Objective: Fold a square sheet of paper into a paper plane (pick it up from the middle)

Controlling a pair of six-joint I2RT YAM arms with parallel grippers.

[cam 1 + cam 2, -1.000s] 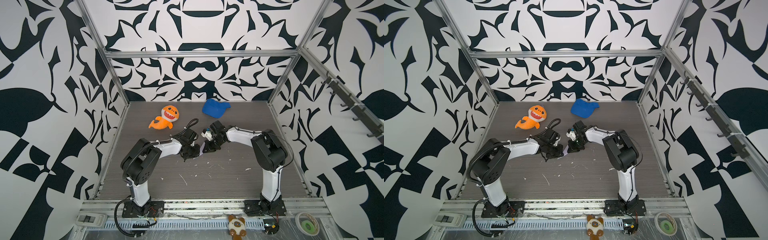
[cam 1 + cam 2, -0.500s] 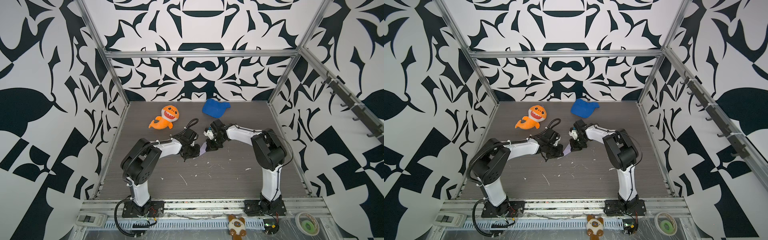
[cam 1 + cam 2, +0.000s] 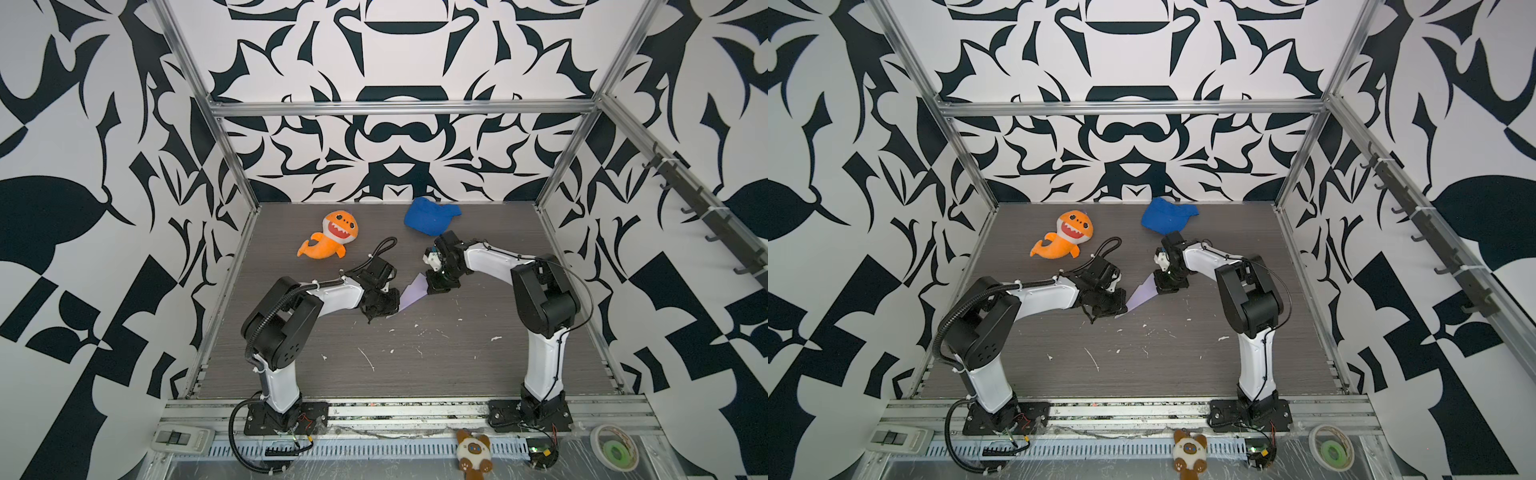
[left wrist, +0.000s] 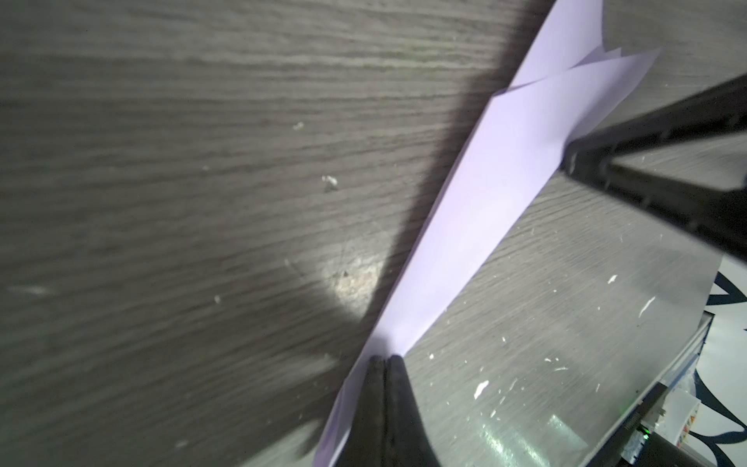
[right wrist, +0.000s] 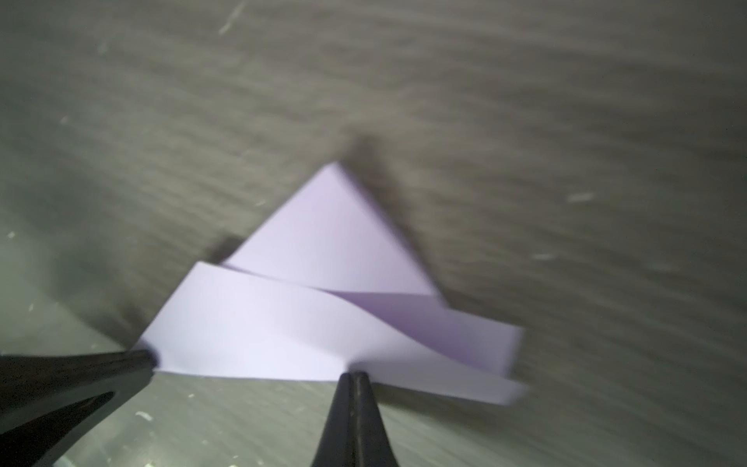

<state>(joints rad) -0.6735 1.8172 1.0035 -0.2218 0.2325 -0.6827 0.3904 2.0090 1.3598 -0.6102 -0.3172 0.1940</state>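
The paper plane [image 3: 412, 291] [image 3: 1144, 293] is a long, narrow, pointed fold of pale-lavender paper, hanging just above the table between my two grippers. My left gripper [image 3: 396, 308] [image 3: 1122, 309] [image 4: 384, 360] is shut on its narrow tip. My right gripper [image 3: 428, 286] [image 3: 1158, 291] [image 5: 351, 375] is shut on an edge at the wide end. The left wrist view shows the paper [image 4: 485, 194] running away from my jaws to the right gripper's fingers [image 4: 646, 161]. The right wrist view shows layered flaps and a triangular wing [image 5: 323, 250], with the left gripper's fingers [image 5: 81, 372] at one corner.
An orange plush shark [image 3: 330, 237] lies at the back left and a blue fabric cap [image 3: 430, 216] at the back centre, just behind my right arm. Small white scraps [image 3: 415, 332] dot the wood-grain table [image 3: 415, 374]. Metal frame posts and patterned walls enclose the table.
My right gripper has shifted a little to the right and back, and more of the lavender paper now shows between the grippers. The left arm has hardly moved.
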